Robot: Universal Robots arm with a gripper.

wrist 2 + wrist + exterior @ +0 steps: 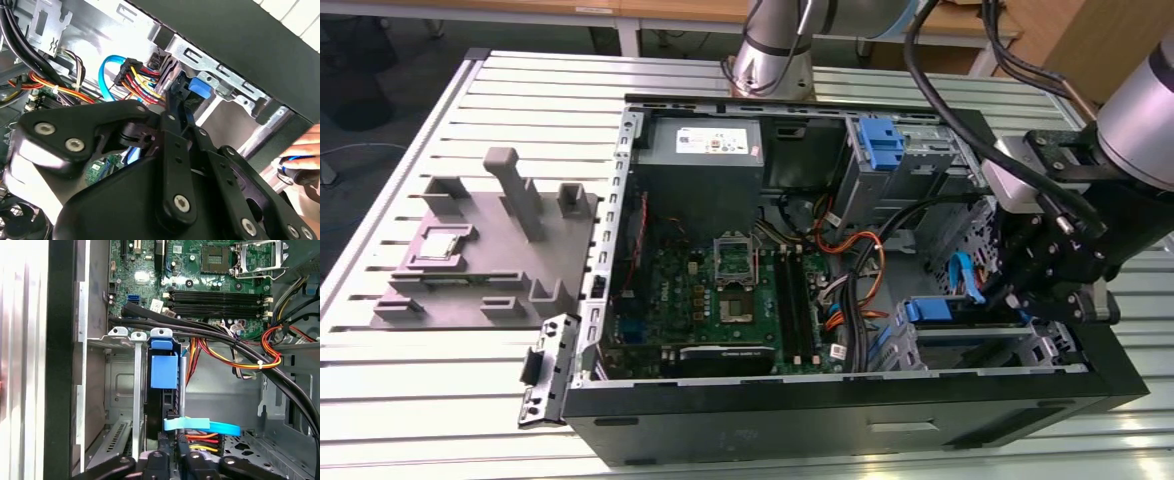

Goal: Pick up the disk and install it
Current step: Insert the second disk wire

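Blue-framed disk (163, 385) upright in drive bay (125, 390) of case (854, 410) — fingers (172, 452) closed on its light-blue cable.

We see matt black metal gripper (175, 107) links w/ shiny screws, glossy blue plastic on the disk (164, 371) carrier, bare dull steel bay (120, 390), ribbed aluminium table (427, 400), matt grey plastic fixture (480, 250).
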